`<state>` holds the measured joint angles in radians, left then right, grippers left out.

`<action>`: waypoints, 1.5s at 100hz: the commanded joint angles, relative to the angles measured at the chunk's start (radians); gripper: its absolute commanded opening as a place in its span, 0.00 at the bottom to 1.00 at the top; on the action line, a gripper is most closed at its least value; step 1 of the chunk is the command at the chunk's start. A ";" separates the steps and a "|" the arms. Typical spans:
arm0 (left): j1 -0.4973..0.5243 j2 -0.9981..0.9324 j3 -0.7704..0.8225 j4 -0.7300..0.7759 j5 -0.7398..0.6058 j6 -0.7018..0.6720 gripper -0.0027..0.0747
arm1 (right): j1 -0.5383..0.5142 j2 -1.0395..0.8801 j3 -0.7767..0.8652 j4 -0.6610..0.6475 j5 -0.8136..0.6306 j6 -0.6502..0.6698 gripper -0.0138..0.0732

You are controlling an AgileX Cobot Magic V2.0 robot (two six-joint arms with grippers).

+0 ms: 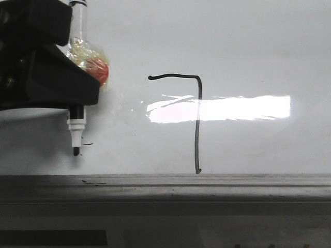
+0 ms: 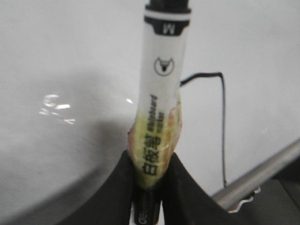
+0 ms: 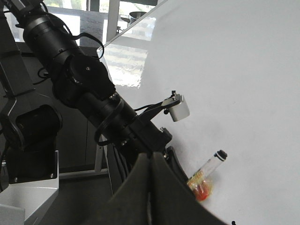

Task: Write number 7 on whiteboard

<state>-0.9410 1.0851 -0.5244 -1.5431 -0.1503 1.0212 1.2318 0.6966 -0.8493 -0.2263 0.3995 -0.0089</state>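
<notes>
Thin black number 7 (image 1: 197, 103) drawn mid-board: short top stroke with a blob at its left end, long near-vertical downstroke reaching the grey rail. Glossy whiteboard (image 1: 248, 46) (bright rectangular glare across the downstroke).
</notes>
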 commanded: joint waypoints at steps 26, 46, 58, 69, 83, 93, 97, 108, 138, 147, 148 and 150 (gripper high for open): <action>-0.003 0.057 -0.031 -0.081 -0.157 -0.010 0.01 | -0.007 -0.008 -0.034 -0.020 -0.074 0.001 0.09; -0.003 0.071 -0.031 -0.083 -0.173 -0.010 0.01 | -0.007 -0.008 -0.034 -0.020 -0.074 0.001 0.09; -0.003 0.071 -0.033 -0.085 -0.193 -0.010 0.01 | -0.007 -0.008 -0.034 -0.020 -0.074 0.001 0.09; -0.003 0.071 -0.033 -0.095 -0.199 -0.010 0.01 | -0.007 -0.008 -0.034 -0.013 -0.076 0.001 0.09; -0.003 0.071 -0.033 -0.095 -0.199 -0.010 0.01 | -0.007 -0.008 -0.034 -0.009 -0.083 0.014 0.09; -0.003 0.071 -0.033 -0.095 -0.200 -0.010 0.01 | -0.007 -0.008 -0.034 -0.009 -0.084 0.038 0.09; -0.003 0.071 -0.033 -0.095 -0.202 -0.010 0.03 | -0.007 -0.008 -0.034 -0.009 -0.084 0.038 0.09; -0.003 0.071 -0.033 -0.095 -0.202 -0.010 0.18 | -0.007 -0.008 -0.034 -0.009 -0.097 0.040 0.09; -0.003 0.071 -0.033 -0.095 -0.202 -0.010 0.49 | -0.007 -0.008 -0.034 -0.009 -0.103 0.040 0.09; -0.003 0.071 -0.033 -0.095 -0.207 -0.010 0.49 | -0.007 -0.008 -0.034 -0.009 -0.103 0.040 0.09; -0.003 0.071 -0.033 -0.095 -0.207 -0.010 0.50 | -0.007 -0.008 -0.034 -0.009 -0.103 0.040 0.09; -0.003 0.071 -0.033 -0.095 -0.207 -0.010 0.51 | -0.007 -0.008 -0.034 -0.009 -0.103 0.040 0.09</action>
<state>-0.9507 1.1502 -0.5471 -1.6377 -0.2452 1.0174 1.2306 0.6946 -0.8493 -0.2260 0.3786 0.0318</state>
